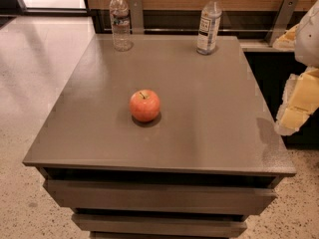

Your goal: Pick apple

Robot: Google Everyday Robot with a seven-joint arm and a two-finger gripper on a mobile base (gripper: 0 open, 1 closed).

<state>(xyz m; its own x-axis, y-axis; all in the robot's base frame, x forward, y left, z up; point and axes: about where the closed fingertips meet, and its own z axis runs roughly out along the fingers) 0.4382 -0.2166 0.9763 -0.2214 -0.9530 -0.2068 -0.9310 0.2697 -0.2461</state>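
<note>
In the camera view, the gripper (294,114) hangs at the right edge of the scene, pale yellow and white, just off the right rim of the grey table (209,128) and a little above its top. Whether it is spread or pressed together I cannot tell, and it holds nothing I can see.

The apple (145,105) sits well apart from the claw, off to its left on the table top, near the middle. It is red-orange with its short dark stem pointing up, and nothing touches it.

Farther from the claw, at the table's back edge, stand two upright capped bottles. The white-labelled bottle (209,23) is the nearer of the two. The clear water bottle (120,21) stands beyond it to the left, past the apple's line.

Below the top, a drawer front (159,197) shows.
</note>
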